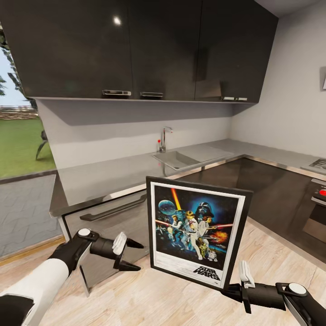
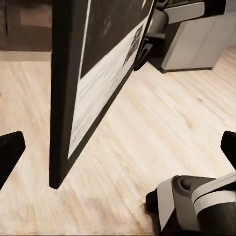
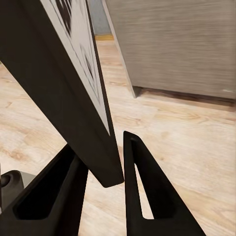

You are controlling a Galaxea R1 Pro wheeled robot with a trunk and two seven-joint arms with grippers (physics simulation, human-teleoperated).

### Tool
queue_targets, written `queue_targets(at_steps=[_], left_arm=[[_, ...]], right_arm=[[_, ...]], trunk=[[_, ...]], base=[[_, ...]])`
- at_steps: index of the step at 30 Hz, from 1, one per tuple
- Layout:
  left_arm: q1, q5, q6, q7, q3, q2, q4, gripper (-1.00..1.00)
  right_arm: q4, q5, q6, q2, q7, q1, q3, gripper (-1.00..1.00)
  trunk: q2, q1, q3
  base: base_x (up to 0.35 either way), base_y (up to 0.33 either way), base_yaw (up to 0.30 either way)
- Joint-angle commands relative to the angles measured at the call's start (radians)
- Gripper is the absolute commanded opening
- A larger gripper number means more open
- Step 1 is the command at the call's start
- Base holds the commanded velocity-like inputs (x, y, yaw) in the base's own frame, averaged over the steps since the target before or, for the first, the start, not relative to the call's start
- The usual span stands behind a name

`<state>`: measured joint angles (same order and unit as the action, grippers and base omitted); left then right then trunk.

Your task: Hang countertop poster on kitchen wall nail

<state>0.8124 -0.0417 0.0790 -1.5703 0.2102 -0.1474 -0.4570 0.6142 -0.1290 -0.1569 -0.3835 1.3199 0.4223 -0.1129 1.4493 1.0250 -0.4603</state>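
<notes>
right claw clamped on the poster's lower corner, one finger each side of the frame, clear in the right wrist view. poster is upright, slightly tilted, held in the air above the wood floor, picture side facing the robot. it rises up from the right claw and sits between the two claws.

left claw released, fingers spread, holding nothing. it's just beside the poster's left edge, not touching. in the left wrist view the poster shows edge-on straight ahead of that claw, with the right arm beyond it.

tabletop is past the poster, away from both claws, grey and glossy, with the sink and tap in it. dark upper cabinets above, drawer front with a handle below. can't make out any nail on the grey wall at this resolution.
</notes>
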Motion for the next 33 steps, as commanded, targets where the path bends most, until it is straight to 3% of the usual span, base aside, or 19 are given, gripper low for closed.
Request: queue_targets(at_steps=[1,5,7,8,11,15,20,22,24,25,27,33], left_arm=[[0.001,0.000,0.016,0.000,0.002,-0.011,0.012,1.00],[0.001,0.016,0.080,0.000,0.002,-0.058,0.067,1.00],[0.001,0.044,0.120,0.000,0.002,-0.082,0.122,1.00],[0.001,0.079,0.168,0.000,0.002,-0.103,0.199,1.00],[0.001,0.141,0.280,0.000,0.002,-0.138,0.340,1.00],[-0.004,0.195,0.361,0.000,0.002,-0.172,0.404,1.00],[-0.087,0.271,0.409,0.008,0.002,-0.203,0.429,1.00],[-0.158,0.361,0.473,0.059,0.002,-0.223,0.433,1.00],[-0.201,0.422,0.506,0.072,0.002,-0.229,0.434,1.00],[-0.258,0.517,0.526,0.079,0.002,-0.240,0.435,1.00],[-0.311,0.612,0.539,0.083,0.002,-0.254,0.435,1.00],[-0.395,0.737,0.548,0.088,0.002,-0.267,0.436,1.00]], right_arm=[[-0.001,-0.008,-0.007,-0.002,-0.001,0.001,-0.007,-1.00],[-0.001,-0.008,-0.007,-0.002,-0.001,0.001,-0.007,-1.00],[-0.001,-0.008,-0.007,-0.002,-0.001,0.001,-0.007,-1.00],[-0.001,-0.008,-0.007,-0.002,-0.001,0.001,-0.007,-1.00],[-0.001,-0.008,-0.007,-0.002,-0.001,0.001,-0.007,-1.00],[-0.001,-0.009,-0.008,-0.002,-0.001,0.001,-0.006,-1.00],[0.000,-0.009,-0.010,-0.002,-0.004,0.001,-0.006,-1.00],[0.002,-0.009,-0.010,-0.002,-0.006,0.001,-0.005,-1.00],[0.002,-0.012,-0.009,-0.002,-0.006,0.001,-0.005,-1.00],[0.033,-0.015,-0.006,0.004,-0.007,0.001,-0.004,-1.00],[0.077,-0.018,-0.001,0.022,-0.009,0.001,-0.004,-1.00],[0.119,-0.012,0.003,0.064,-0.031,0.001,-0.004,-1.00]], trunk=[[0.001,0.000,-0.001],[0.001,0.000,-0.001],[0.001,0.000,-0.001],[0.001,0.000,-0.001],[0.001,0.000,-0.001],[0.001,0.000,-0.001],[0.001,0.000,-0.001],[0.001,0.000,-0.001],[0.001,0.000,-0.001],[0.001,0.000,-0.001],[0.001,0.000,-0.001],[0.001,0.000,-0.001]], base=[[0.000,0.000,0.000],[0.000,0.000,0.000],[0.000,0.000,0.000],[0.000,0.000,0.000],[0.000,0.000,0.000],[0.000,0.000,0.000],[0.000,0.000,0.000],[0.000,0.000,0.000],[0.000,0.000,0.000],[0.000,0.000,0.000],[0.000,0.000,0.000],[0.000,0.000,0.000]])
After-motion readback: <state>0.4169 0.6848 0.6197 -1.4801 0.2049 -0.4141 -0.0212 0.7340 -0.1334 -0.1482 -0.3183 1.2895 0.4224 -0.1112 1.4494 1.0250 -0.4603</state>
